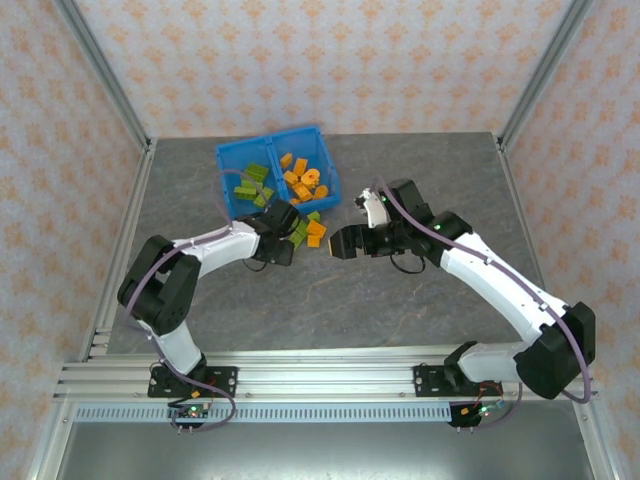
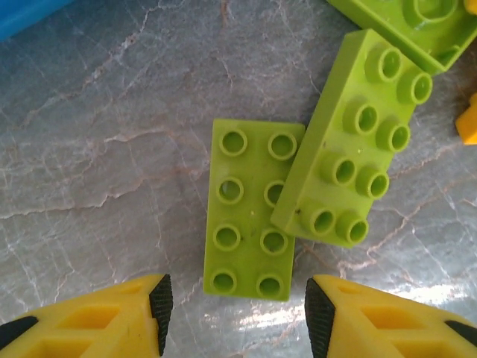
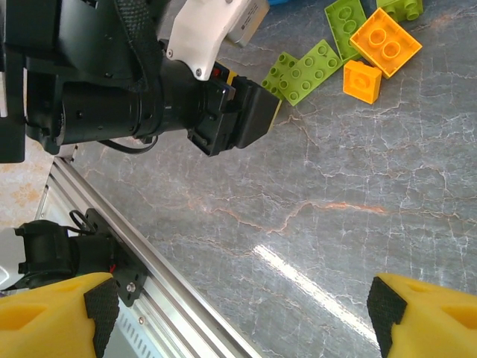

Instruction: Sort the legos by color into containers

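Observation:
The blue bin [image 1: 228,160] holds green legos [image 1: 252,185] in its left compartment and orange legos [image 1: 305,178] in its right. Loose legos [image 1: 312,230] lie on the table just in front of it. My left gripper [image 1: 296,238] hovers over them. In the left wrist view, its jaws [image 2: 240,317] stand open around the near end of a flat green lego [image 2: 250,209], with gaps on both sides. A second green lego [image 2: 358,138] overlaps that one. My right gripper [image 1: 340,243] [image 3: 242,313] is wide open over bare table, holding nothing.
A third green lego [image 2: 417,22] and an orange lego's edge [image 2: 468,123] lie beyond. The right wrist view shows the left arm's wrist [image 3: 223,112], two orange legos [image 3: 385,42], green ones [image 3: 309,71] and the aluminium rail [image 3: 171,291] at the table's near edge.

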You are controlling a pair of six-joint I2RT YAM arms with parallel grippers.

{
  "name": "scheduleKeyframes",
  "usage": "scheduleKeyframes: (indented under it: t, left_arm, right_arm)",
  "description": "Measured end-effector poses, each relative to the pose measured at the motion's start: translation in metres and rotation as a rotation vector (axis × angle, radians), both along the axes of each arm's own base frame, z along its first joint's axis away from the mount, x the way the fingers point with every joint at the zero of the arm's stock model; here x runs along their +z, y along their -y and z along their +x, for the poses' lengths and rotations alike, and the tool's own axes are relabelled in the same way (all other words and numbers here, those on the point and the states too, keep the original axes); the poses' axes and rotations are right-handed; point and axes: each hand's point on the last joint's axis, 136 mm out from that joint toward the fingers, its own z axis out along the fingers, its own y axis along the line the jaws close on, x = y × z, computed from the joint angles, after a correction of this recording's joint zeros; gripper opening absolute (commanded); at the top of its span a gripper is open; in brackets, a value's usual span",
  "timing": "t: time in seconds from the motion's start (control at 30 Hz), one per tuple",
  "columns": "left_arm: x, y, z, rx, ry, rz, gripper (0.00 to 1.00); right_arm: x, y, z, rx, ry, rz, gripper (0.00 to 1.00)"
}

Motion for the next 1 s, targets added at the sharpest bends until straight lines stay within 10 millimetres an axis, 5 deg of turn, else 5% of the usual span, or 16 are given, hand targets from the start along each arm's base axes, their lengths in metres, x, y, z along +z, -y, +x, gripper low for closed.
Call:
scheduleKeyframes:
  t: [0.53, 0.7, 0.87, 1.0]
  left_arm:
    - [-0.017, 0.005, 0.013, 0.008, -0.009, 0.006, 0.45]
    - [-0.015, 0.003, 0.014, 0.026, 0.001, -0.004, 0.35]
    - [-0.014, 0.003, 0.013, 0.022, -0.003, 0.000, 0.38]
    - [-0.017, 0.002, 0.011, 0.020, -0.016, -0.002, 0.54]
  right_arm:
    - [-0.005, -0.002, 0.001, 0.001, -0.014, -0.006, 0.88]
    - [-0.005, -0.002, 0.001, -0.004, -0.019, -0.004, 0.88]
    - [-0.005, -0.002, 0.002, -0.011, -0.026, -0.001, 0.88]
    - [-0.005, -0.002, 0.002, -0.016, -0.029, 0.002, 0.88]
